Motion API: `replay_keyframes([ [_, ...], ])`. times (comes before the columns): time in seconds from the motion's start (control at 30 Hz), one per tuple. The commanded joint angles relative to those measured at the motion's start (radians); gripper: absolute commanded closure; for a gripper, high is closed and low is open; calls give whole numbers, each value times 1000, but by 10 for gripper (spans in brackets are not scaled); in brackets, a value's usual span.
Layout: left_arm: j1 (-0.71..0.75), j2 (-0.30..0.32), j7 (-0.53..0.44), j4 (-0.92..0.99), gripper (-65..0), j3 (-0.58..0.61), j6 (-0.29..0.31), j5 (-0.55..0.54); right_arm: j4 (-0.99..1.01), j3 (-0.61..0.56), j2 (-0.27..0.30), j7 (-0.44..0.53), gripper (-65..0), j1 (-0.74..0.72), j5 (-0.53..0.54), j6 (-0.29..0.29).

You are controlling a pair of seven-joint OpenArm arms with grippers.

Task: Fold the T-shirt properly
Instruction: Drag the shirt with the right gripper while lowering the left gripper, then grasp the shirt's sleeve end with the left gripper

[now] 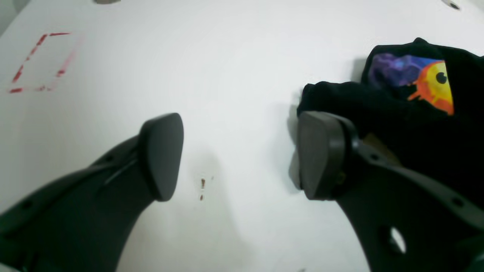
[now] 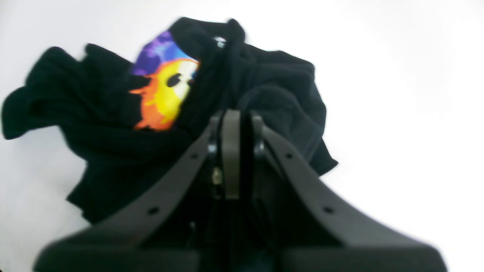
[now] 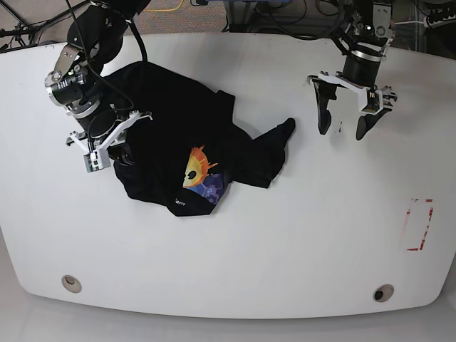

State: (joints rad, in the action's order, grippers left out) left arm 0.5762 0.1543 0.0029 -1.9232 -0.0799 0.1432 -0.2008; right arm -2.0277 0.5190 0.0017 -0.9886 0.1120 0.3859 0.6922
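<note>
The T-shirt [image 3: 185, 142] lies crumpled in a heap on the white table [image 3: 285, 242], toward the right arm's side, with the orange-yellow and purple print [image 3: 201, 177] partly showing and one dark tip [image 3: 285, 128] stretching out toward the left arm. Nothing is flat or squared yet, so folding looks barely begun.

The right gripper [image 2: 238, 151] has its jaws pressed together at the shirt's edge; the wrist view shows dark cloth around and under the fingers, but it is too blurred to tell whether a layer is actually pinched. The left gripper [image 1: 238, 151] hangs above bare table with jaws spread wide and empty, its near finger [image 1: 321, 155] just beside the cloth tip, not touching it as far as the view shows.

Risks from here:
- If the right claw holds several bunched layers, pulling likely drags the whole heap instead of spreading it.
- If it holds nothing, a lift comes up empty and the heap stays put.
- The left claw could close beside the tip and miss, since the cloth sits off to one side of the gap.
- Black on black hides seams and sleeves, so a wrong corner grab would twist the shirt further.
- Print side may end up inward or creased.

A red marked rectangle [image 3: 419, 224] sits well apart, unused.
</note>
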Motion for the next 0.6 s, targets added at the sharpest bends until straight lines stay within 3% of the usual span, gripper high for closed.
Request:
replay_keyframes([
  [0.0, -17, 2, 17, -32, -440, -2, 51, -38, -25, -20, 1, 36, -15, -11, 28, 6],
  [0.23, -64, -1, 88, -38, -435, 2, 162, -86, -15, -86, 4, 37, -14, -26, 54, 6],
  [0.37, -90, -5, 142, -34, -437, 12, 241, -110, -13, -119, 37, -4, -12, -91, 100, 6],
  [0.57, -139, -14, 235, -26, -430, 52, 249, -113, -16, -154, 72, -48, -15, -159, 126, 6],
])
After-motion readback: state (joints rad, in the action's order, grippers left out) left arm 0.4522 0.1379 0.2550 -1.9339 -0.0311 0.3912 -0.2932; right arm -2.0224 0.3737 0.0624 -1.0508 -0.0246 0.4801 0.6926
